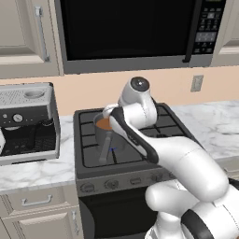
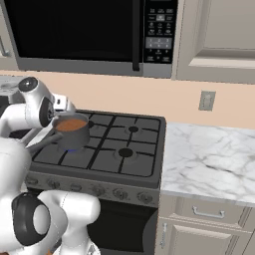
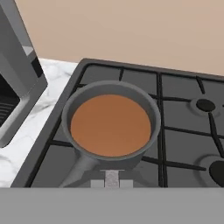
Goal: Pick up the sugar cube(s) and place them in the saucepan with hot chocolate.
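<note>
The saucepan [image 3: 110, 124] is a small grey metal pot filled with orange-brown liquid, standing on the stove's front left burner [image 1: 103, 125] [image 2: 71, 127]. Its long handle [image 1: 105, 149] points toward the stove's front. My gripper [image 3: 112, 183] hovers just above the near rim, over the root of the handle. Between its tips sits a small pale sugar cube [image 3: 112, 176], and the fingers are shut on it. In the left base view my own forearm covers the hand.
A grey coffee machine [image 1: 28, 121] stands on the marble counter left of the stove [image 3: 17, 87]. A black microwave [image 1: 130, 32] hangs above the black gas stove [image 2: 114, 144]. Marble counter [image 2: 209, 159] stretches to the right, with a wall outlet [image 2: 206, 100] behind it.
</note>
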### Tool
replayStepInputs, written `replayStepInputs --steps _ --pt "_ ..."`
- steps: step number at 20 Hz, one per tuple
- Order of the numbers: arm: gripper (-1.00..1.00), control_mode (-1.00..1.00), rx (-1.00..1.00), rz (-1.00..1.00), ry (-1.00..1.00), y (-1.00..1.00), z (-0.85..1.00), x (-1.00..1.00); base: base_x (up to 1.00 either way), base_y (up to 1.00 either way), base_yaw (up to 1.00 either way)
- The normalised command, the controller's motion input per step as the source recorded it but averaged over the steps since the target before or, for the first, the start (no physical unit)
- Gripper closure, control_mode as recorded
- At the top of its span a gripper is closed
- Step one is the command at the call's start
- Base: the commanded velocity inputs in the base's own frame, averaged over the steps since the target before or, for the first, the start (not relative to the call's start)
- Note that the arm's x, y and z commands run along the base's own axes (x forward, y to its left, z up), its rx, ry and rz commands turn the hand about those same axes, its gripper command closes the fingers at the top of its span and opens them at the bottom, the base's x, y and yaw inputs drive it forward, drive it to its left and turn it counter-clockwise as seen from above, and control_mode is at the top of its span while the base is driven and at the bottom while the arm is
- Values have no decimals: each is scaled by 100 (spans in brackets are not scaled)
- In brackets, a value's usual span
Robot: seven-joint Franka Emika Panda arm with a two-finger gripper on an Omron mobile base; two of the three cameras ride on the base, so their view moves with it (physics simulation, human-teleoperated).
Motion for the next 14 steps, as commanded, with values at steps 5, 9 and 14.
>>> replayStepInputs --steps 5,9,14 --pt "100 -100 0 1 8 0 -15 13 0 0 0" --pt "100 -100 0 0 2 0 -22 0 0 0 0" --pt "100 -100 0 0 0 0 -21 0 0 0 0"
